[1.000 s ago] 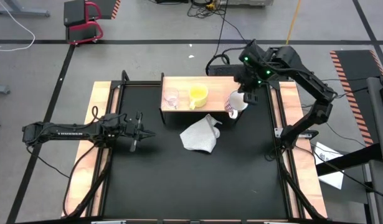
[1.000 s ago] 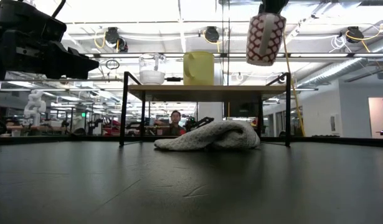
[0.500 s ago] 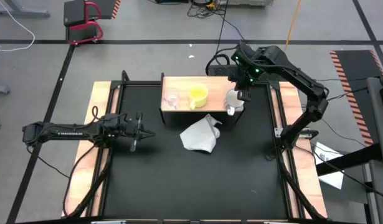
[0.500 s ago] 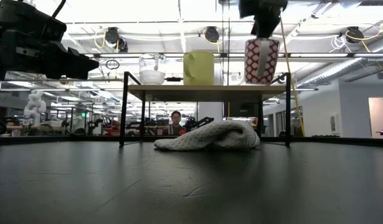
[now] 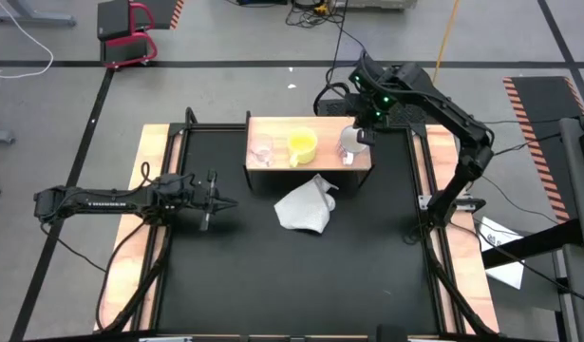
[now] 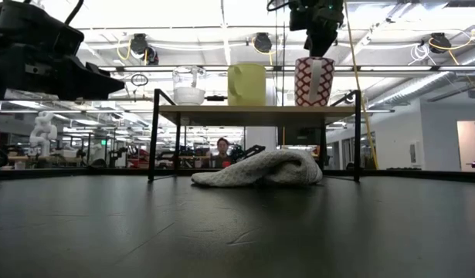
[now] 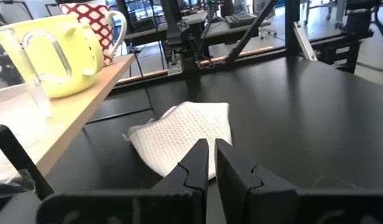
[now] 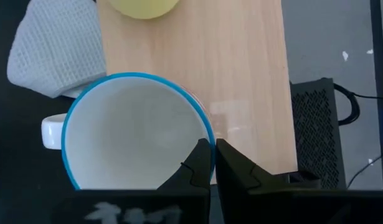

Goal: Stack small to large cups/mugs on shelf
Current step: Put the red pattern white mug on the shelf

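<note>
Right arm: we see it reach in from the right of the high view, elbow out over the table's right edge, wrist bent down over the right end of the shelf (image 5: 310, 128).
Right gripper (image 8: 208, 163): we find its fingers pinched together on the rim of the white patterned mug (image 6: 314, 81), one finger inside the blue-edged rim and one outside.
White patterned mug: we place it at the right end of the shelf top, upper centre of the high view; in the low view its base looks level with the shelf top, though we cannot tell whether it rests there fully.
Left arm: we see it stretched level across the left of the high view, low over the black tabletop (image 5: 273, 275).
Left gripper (image 7: 211, 155): its fingers stand almost together with a thin slit between them and nothing in it, pointing toward the cloth (image 5: 306, 206).
Yellow cup (image 5: 303, 144): it stands mid-shelf, between the other two vessels.
Clear glass cup (image 5: 261, 150): it stands at the left end of the shelf.
Hidden or cut off: in the high view the right gripper covers part of the mug; in the low view the right gripper is cut off by the upper edge, and the left arm shows only as a dark mass at upper left.
</note>
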Controlling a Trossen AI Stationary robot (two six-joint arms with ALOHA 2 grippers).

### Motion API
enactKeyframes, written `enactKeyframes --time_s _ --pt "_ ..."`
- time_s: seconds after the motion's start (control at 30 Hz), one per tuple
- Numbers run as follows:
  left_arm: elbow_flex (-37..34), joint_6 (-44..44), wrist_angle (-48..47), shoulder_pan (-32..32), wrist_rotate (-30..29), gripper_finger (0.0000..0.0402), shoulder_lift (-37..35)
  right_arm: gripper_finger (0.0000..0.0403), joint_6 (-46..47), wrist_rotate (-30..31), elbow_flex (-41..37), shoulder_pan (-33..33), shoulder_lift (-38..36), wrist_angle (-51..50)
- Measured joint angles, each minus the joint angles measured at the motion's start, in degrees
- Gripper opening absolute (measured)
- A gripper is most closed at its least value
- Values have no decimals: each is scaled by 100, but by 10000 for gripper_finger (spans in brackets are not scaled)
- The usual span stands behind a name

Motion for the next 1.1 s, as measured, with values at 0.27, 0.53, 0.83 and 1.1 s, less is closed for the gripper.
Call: enactKeyframes --time_s 0.27,0.53,0.83,1.1 --pt "0 74 -21 2 -3 31 -2 0 -30 9 21 -79 267 44" --pt "0 28 -24 2 -3 31 -2 0 -236 -2 28 -74 411 67" --pt "0 -1 -25 2 -3 31 -2 0 -234 -6 17 -74 407 79" --pt "0 -38 -28 0 -3 31 -2 0 -188 -7 8 -74 413 83"
